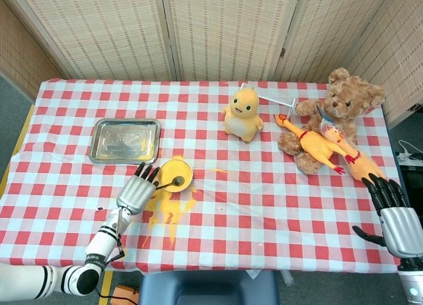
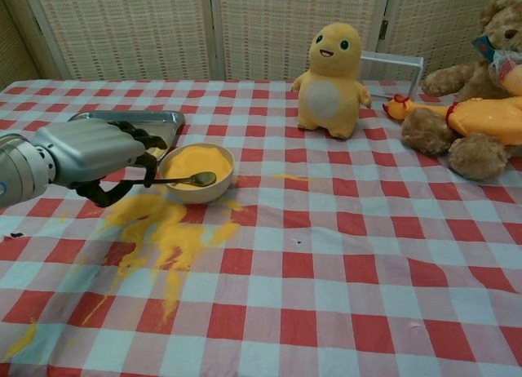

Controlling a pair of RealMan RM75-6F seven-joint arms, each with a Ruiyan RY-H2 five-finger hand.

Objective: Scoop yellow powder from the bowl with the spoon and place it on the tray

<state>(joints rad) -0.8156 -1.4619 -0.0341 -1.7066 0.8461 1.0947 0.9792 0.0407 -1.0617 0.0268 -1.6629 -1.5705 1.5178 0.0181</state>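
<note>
A cream bowl [image 1: 176, 172] [image 2: 196, 173] of yellow powder stands at the table's front left. My left hand [image 1: 135, 191] [image 2: 91, 155] grips the handle of a metal spoon [image 1: 170, 184] [image 2: 183, 179], whose head lies level over the powder near the bowl's near rim. The steel tray [image 1: 125, 140] [image 2: 167, 121] sits behind and left of the bowl, with traces of yellow powder on it. Spilled yellow powder [image 1: 165, 211] [image 2: 163, 234] covers the cloth in front of the bowl. My right hand [image 1: 394, 216] hangs at the far right edge, fingers spread, holding nothing.
A yellow plush toy [image 1: 241, 113] [image 2: 330, 69] stands behind the bowl to the right. A teddy bear [image 1: 334, 110] [image 2: 481, 83] and a rubber chicken [image 1: 324, 143] [image 2: 481, 117] lie at the back right. A small powder streak [image 2: 285, 178] lies right of the bowl.
</note>
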